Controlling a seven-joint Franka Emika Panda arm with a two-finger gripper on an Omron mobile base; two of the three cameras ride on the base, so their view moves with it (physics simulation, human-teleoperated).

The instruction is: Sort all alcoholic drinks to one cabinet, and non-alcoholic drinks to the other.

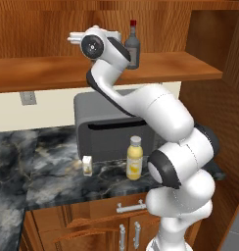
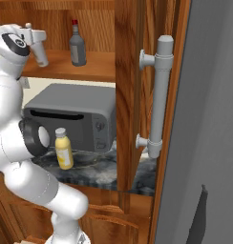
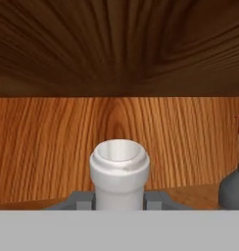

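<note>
My gripper [image 3: 119, 201] is shut on the neck of the slim white long-necked bottle [image 3: 119, 169], which is held tilted inside the reddish-brown wall cabinet [image 1: 43, 71]. In the right base view the white bottle [image 2: 41, 56] hangs from my gripper [image 2: 37, 38] at the shelf board [image 2: 99, 64]; I cannot tell whether it touches. To its right on the same shelf stands the squat dark grey bottle [image 1: 132, 46] [image 2: 78, 45] [image 3: 233, 188] with a red cap. The yellow juice bottle [image 1: 134, 159] [image 2: 64, 150] and the small cream carton [image 1: 87, 165] stand on the marble counter below.
A grey microwave [image 1: 107, 125] [image 2: 70, 114] sits on the counter behind the drinks, under the shelf. A wooden side panel [image 2: 130, 95] and a tall grey door with a handle [image 2: 159, 95] close off the right side. Wooden base drawers [image 1: 92, 220] lie under the counter.
</note>
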